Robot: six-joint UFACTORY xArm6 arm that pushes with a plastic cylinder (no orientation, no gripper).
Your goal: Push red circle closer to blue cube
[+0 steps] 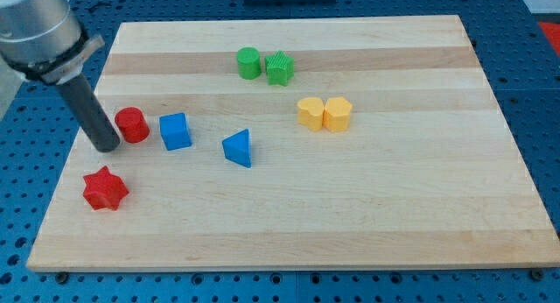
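Observation:
The red circle sits on the wooden board at the view's left. The blue cube stands just to its right, a small gap between them. My tip rests on the board at the lower left of the red circle, close to it or touching its left side. The dark rod rises from there toward the view's upper left corner.
A red star lies below my tip. A blue triangle lies right of the blue cube. A green cylinder and a green star sit near the top. Two yellow blocks sit side by side at centre right.

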